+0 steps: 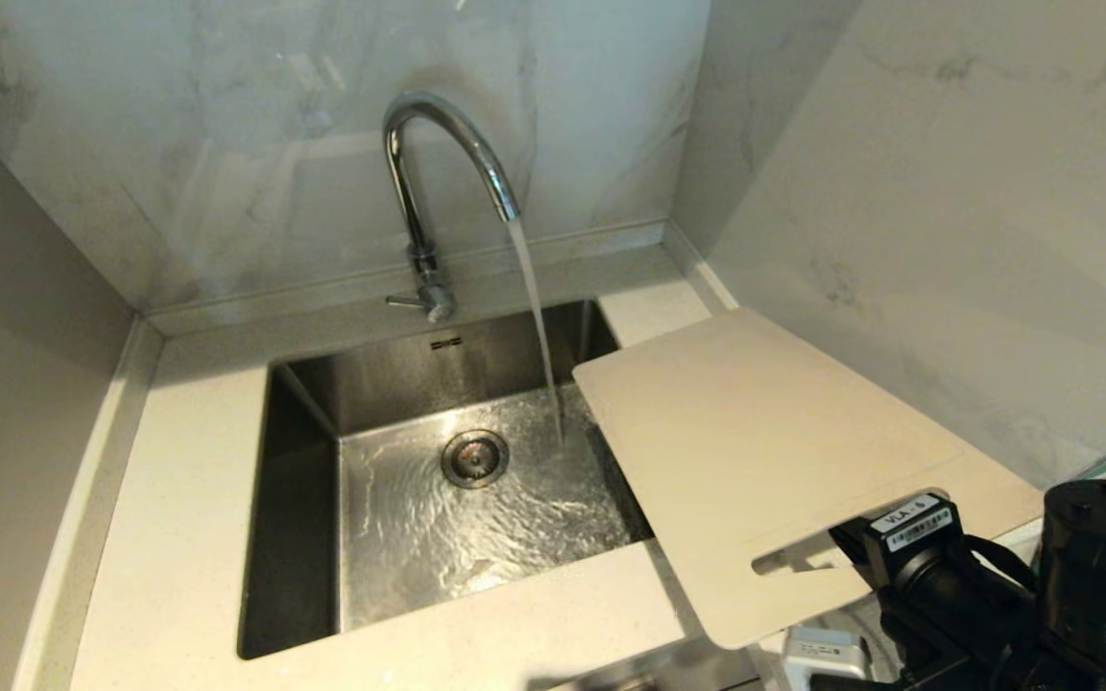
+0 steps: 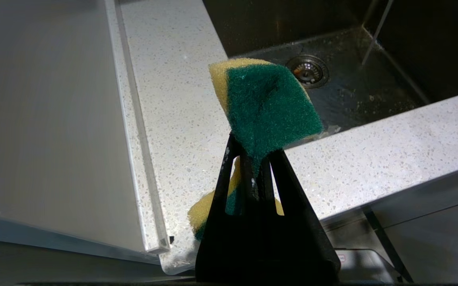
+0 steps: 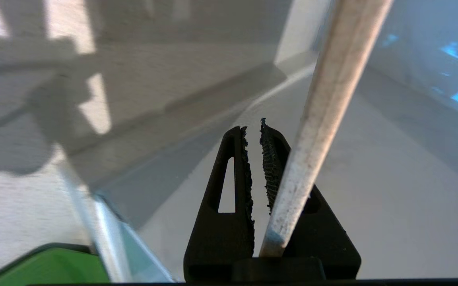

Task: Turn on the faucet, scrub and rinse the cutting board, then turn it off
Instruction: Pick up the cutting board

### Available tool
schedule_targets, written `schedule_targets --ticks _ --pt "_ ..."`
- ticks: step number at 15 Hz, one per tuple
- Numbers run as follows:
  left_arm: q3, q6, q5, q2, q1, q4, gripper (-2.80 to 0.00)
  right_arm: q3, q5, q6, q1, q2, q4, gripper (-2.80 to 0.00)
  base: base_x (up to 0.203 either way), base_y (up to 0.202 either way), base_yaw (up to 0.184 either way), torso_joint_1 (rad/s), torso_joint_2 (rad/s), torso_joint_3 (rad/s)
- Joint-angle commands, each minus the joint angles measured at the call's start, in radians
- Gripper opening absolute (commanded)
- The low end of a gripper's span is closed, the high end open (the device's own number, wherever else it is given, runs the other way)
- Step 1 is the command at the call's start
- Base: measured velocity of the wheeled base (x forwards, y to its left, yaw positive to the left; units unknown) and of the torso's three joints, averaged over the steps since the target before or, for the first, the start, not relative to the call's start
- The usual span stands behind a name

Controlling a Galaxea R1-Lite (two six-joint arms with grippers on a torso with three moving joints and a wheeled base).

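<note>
The chrome faucet is running, its stream falling into the steel sink; the small lever sticks out at its base. The cream-white cutting board is held tilted above the right counter, one corner over the sink. My right gripper is shut on the board beside its slot handle; in the right wrist view the board's edge runs up out of the gripper. My left gripper is shut on a yellow-and-green sponge over the counter's front edge, outside the head view.
Marble walls close in behind and to the right of the sink. Speckled white countertop surrounds the basin, with a drain in its floor. A green flat board lies below my right gripper. A small white device sits near the front right.
</note>
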Motion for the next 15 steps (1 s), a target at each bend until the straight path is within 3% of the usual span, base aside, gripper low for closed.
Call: schedule_targets --ticks 1,5,8,15 --pt "0.000 0.000 0.000 0.001 0.000 0.000 -2.80 -0.012 0.001 -0.012 0.001 -0.049 -0.005 -2.80 0.000 0.000 0.000 0.000 0.00 0.000" --pt "0.000 0.000 0.000 0.001 0.000 0.000 -2.80 -0.006 0.005 -0.012 0.002 -0.131 0.020 -2.80 0.000 0.000 0.000 0.000 0.00 0.000" --pt "0.000 0.000 0.000 0.001 -0.002 0.000 -2.80 -0.025 0.008 -0.009 0.002 -0.225 0.187 -2.80 0.000 0.000 0.000 0.000 0.00 0.000" --pt "0.000 0.000 0.000 0.001 0.000 0.000 -2.80 -0.079 0.162 -0.020 0.003 -0.321 0.376 -2.80 0.000 0.000 0.000 0.000 0.00 0.000"
